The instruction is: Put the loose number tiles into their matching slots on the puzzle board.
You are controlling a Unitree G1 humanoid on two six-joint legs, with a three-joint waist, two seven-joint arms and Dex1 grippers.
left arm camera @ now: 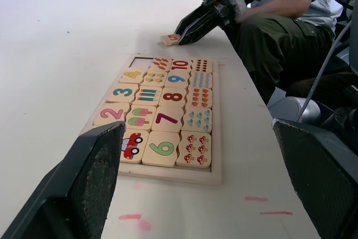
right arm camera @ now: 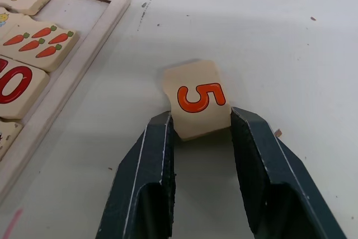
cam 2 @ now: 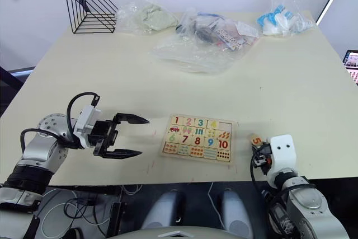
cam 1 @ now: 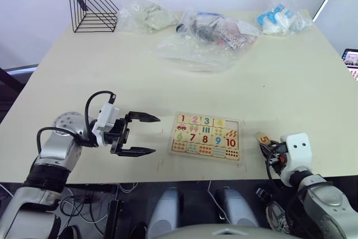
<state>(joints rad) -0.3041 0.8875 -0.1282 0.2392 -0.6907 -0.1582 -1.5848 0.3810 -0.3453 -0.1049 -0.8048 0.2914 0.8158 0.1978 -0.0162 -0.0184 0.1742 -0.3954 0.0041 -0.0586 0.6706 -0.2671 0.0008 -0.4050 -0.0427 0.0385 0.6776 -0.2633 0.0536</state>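
Observation:
The puzzle board (cam 1: 191, 150) lies flat near the table's front edge, with number tiles 1 to 4 seated in its top row. The last slot (right arm camera: 78, 12) of that row is bare wood. The loose number tile, an orange 5 (right arm camera: 198, 102), rests on the table just right of the board. My right gripper (right arm camera: 200, 117) is shut on it, one finger against each side of its near end. My left gripper (cam 1: 154, 135) hovers open and holds nothing, a short way left of the board, pointing at it.
A black wire rack (cam 1: 92, 6) stands at the back left. Several clear plastic bags (cam 1: 207, 34) of items lie along the back edge. A seated person's legs (left arm camera: 279, 32) show beyond the table's front edge, near my right arm. The table's front edge (cam 1: 168, 174) is close to both arms.

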